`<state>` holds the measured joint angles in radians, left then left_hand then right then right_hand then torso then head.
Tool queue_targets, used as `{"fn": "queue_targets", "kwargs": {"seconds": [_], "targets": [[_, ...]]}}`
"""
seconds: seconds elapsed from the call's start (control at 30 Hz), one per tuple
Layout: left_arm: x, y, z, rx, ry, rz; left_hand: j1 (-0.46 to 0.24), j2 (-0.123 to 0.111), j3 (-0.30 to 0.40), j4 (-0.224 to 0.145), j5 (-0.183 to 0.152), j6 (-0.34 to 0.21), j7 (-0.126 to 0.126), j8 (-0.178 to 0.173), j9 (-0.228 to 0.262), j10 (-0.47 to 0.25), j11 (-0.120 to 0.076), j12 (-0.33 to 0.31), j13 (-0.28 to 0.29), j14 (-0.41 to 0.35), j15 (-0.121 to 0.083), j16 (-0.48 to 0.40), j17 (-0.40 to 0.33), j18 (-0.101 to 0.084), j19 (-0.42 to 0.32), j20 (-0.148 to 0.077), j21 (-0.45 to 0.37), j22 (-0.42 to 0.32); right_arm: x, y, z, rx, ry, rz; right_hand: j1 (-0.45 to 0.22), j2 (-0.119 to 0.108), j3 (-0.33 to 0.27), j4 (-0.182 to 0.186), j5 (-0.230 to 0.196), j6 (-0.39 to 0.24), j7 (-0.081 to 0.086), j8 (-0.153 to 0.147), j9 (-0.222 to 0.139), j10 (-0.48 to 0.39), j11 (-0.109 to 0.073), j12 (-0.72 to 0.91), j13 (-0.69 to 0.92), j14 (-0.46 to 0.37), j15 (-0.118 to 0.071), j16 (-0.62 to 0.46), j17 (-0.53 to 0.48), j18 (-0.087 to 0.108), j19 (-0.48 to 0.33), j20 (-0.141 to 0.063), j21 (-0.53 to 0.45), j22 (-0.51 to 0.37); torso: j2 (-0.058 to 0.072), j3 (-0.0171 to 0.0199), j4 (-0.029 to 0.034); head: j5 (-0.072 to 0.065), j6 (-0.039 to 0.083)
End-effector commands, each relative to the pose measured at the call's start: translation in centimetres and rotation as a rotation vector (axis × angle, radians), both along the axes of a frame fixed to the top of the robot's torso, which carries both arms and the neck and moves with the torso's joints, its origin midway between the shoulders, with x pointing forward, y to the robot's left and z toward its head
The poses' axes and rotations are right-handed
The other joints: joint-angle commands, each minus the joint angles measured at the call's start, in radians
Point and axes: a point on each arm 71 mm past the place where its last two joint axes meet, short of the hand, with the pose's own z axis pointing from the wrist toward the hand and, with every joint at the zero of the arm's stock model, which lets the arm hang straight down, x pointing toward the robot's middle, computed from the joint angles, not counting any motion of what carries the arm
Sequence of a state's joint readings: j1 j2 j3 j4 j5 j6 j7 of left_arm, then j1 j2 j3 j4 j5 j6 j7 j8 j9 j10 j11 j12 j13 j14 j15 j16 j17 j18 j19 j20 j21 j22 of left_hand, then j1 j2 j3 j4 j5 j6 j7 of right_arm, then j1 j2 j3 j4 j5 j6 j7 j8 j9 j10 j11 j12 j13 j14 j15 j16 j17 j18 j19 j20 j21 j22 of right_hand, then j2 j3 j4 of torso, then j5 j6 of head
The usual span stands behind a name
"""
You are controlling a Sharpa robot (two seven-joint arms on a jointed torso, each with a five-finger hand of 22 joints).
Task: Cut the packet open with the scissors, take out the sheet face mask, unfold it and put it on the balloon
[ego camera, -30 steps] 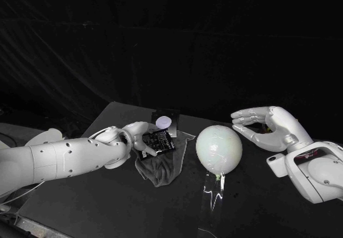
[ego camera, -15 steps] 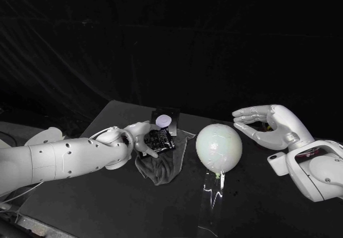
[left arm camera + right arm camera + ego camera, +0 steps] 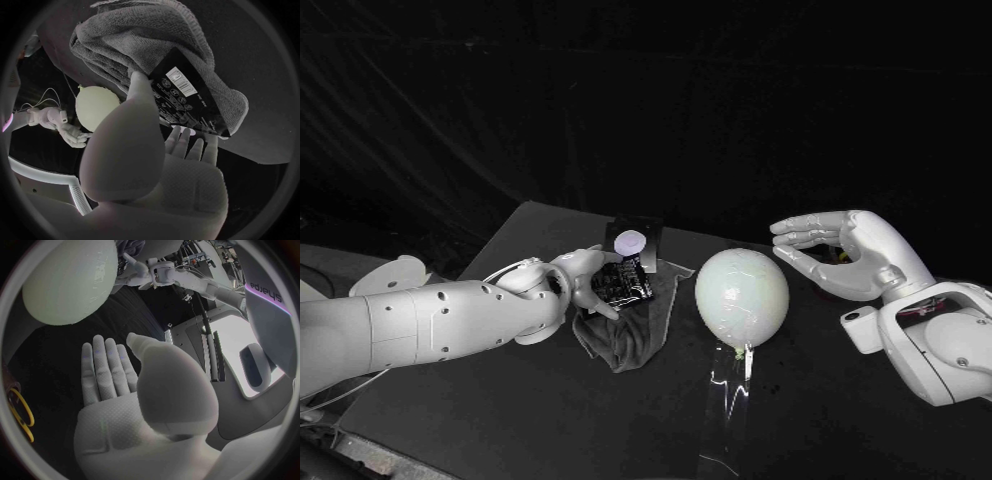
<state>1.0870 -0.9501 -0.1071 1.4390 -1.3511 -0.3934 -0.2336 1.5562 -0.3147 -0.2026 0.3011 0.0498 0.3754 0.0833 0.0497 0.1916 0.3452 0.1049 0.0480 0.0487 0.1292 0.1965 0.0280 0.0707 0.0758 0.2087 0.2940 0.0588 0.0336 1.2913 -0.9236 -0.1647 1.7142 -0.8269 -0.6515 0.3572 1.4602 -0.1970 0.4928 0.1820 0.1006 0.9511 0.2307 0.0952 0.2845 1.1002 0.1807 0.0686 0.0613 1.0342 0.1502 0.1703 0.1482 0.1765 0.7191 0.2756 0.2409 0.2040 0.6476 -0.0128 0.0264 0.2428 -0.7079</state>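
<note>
Left robot hand (image 3: 578,272) pinches the black packet (image 3: 623,283), tilted up over the grey towel (image 3: 625,345) on the worktop (image 3: 473,400). Balloon (image 3: 741,298) stands just beside the towel. Right robot hand (image 3: 848,258) is empty, fingers loosely cupped, near the balloon (yellow-handled scissors (image 3: 19,412) close by it).

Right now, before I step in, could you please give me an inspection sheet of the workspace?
Surface: black table, no spills seen.
Job's things: black packet tilted up over the towel; pale balloon bare, beside it; yellow loops, probably the scissors, by the right hand.
Clutter: grey towel, crumpled under the packet.
Hands: left hand grips the packet; right hand holds nothing.
Cables: thin cable under the left arm.
Surroundings: dark curtain behind.
</note>
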Motion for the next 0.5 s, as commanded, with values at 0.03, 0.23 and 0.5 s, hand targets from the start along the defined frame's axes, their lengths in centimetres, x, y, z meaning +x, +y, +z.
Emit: {"fn": "queue_targets", "kwargs": {"seconds": [0.03, 0.23, 0.5], "targets": [[0.16, -0.2, 0.23, -0.015, -0.059, -0.007, 0.016, 0.004, 0.038, -0.001, 0.005, 0.021, 0.001, -0.001, 0.01, 0.03, 0.01, 0.011, 0.005, 0.05, -0.007, 0.019, 0.023, -0.014, 0.041, -0.003, 0.012, 0.008, -0.03, 0.02, -0.05, 0.002, 0.01, 0.005, -0.011, -0.002, 0.006, 0.0, 0.007, 0.0, 0.006, -0.003, -0.002, -0.007, -0.003, -0.003, 0.001, -0.005, -0.002, -0.006, -0.002, 0.007, -0.01, 0.0, -0.004, -0.002, 0.001, -0.0006, 0.0001, -0.002, 0.0], [0.3, -0.3, 0.22, -0.028, -0.084, -0.01, 0.068, 0.012, 0.097, 0.0, 0.004, 0.087, 0.043, 0.022, 0.035, 0.127, 0.057, 0.057, 0.02, 0.239, -0.021, 0.1, 0.082, 0.039, 0.145, -0.03, 0.06, 0.03, -0.01, -0.01, -0.08, 0.001, 0.014, 0.005, -0.012, -0.001, 0.006, 0.001, 0.008, 0.001, 0.006, -0.003, -0.002, -0.007, -0.003, -0.003, 0.001, -0.005, -0.001, -0.006, -0.002, 0.007, -0.011, 0.0, -0.005, -0.002, 0.0, -0.0001, -0.0002, -0.002, 0.0], [0.33, -0.5, 0.18, -0.034, -0.086, -0.017, 0.076, 0.022, 0.117, 0.0, 0.004, 0.111, 0.023, 0.031, 0.045, 0.152, 0.068, 0.061, 0.014, 0.323, -0.028, 0.129, 0.104, 0.049, 0.161, -0.01, 0.067, 0.031, -0.01, -0.09, -0.11, 0.004, 0.021, 0.004, -0.015, 0.001, 0.008, 0.001, 0.013, 0.003, 0.005, -0.002, -0.002, -0.005, -0.004, -0.001, 0.002, -0.005, -0.001, -0.007, -0.001, 0.008, -0.012, 0.001, -0.008, -0.005, 0.0, -0.0001, -0.0003, -0.004, -0.003]]}}
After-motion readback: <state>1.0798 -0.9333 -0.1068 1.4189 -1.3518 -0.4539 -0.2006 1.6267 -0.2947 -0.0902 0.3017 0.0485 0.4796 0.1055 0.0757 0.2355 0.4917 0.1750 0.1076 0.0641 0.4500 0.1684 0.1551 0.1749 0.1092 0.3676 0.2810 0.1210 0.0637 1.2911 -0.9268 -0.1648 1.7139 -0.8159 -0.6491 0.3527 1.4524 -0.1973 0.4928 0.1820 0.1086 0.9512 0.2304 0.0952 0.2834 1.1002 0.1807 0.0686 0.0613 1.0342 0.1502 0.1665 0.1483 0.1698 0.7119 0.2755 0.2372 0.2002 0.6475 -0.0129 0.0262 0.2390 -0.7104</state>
